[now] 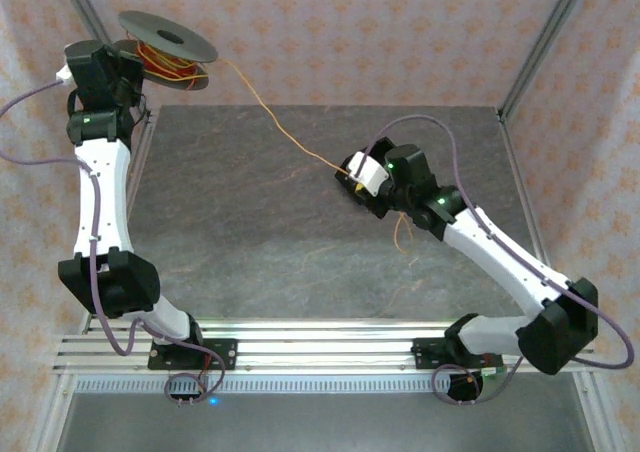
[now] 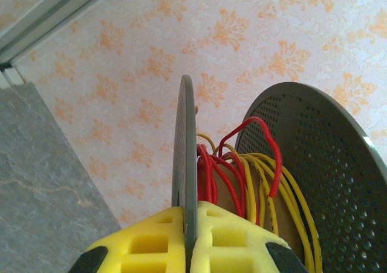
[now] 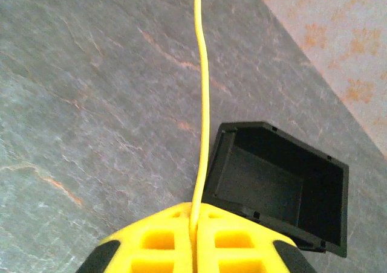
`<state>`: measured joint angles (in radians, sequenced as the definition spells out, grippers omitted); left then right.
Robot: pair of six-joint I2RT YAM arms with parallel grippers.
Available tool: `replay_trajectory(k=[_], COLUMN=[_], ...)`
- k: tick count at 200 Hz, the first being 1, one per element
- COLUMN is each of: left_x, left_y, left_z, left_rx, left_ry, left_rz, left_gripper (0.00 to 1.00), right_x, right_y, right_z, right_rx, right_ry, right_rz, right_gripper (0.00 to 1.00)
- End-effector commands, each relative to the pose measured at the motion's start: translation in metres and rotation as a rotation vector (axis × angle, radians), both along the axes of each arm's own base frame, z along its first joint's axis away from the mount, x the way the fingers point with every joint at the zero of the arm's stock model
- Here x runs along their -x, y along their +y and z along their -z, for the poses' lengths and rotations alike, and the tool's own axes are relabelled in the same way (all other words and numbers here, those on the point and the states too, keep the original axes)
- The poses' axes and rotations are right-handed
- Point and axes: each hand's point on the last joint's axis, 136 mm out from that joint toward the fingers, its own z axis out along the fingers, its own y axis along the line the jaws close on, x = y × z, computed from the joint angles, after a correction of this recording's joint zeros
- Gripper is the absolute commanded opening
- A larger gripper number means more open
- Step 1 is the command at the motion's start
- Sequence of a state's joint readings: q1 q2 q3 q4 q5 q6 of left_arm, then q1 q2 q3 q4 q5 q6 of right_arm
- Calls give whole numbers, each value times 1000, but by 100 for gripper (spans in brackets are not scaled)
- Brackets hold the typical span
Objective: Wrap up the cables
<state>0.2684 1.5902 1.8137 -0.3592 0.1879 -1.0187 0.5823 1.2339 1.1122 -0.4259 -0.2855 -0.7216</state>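
The cables are partly wound on a grey spool (image 1: 165,42) at the far left corner, as red (image 2: 208,176) and yellow (image 2: 290,194) coils between its two flanges. My left gripper (image 2: 190,215) is shut on the edge of one flange (image 2: 184,158) and holds the spool up above the table. One yellow-orange cable (image 1: 270,117) runs taut from the spool to my right gripper (image 1: 350,177) over the middle of the table. That gripper (image 3: 195,215) is shut on the cable (image 3: 202,104). A loose tail (image 1: 402,234) hangs below the right arm.
A black open box (image 3: 278,182) lies on the dark slate table (image 1: 250,232) just beside my right fingers. Metal frame posts (image 1: 540,42) stand at the far corners. A rail (image 1: 320,337) runs along the near edge.
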Motion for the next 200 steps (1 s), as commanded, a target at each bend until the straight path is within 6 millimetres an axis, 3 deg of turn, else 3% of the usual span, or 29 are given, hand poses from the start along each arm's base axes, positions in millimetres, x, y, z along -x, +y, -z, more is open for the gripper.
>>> replay_trajectory(k=[1,44,72,97,133,154,174,200], left_x=[7,-26,-43,-54,-71,-73,-76,-78], left_y=[7,-38,-68,-77,-89,-94,-106,-120], left_z=[-66,-29,-6,16,42,60,76,90], left_rx=[-180,-341,-434,-446,-499,-531,-562,-559], left_ry=[-142,68,191,285,399,456,501,529], left_rz=[-95,29,107,143,228,264,314,365], left_gripper=[0,0,0,0,0,0,0,0], right_x=[30,74,98,116,111,104,112,121], right_y=[12,48,70,83,84,81,83,108], right_z=[-34,-95,-117,-127,-142,-173,-200,-195], right_rx=[-84,-210,-231,-247,-232,-292,-368,-388], right_ry=[-52,-84,-92,-65,-137,-217,-224,-87], right_rz=[-110,-305,-404,-484,-469,-422,-463,-572], right_gripper=[0,0,0,0,0,0,0,0])
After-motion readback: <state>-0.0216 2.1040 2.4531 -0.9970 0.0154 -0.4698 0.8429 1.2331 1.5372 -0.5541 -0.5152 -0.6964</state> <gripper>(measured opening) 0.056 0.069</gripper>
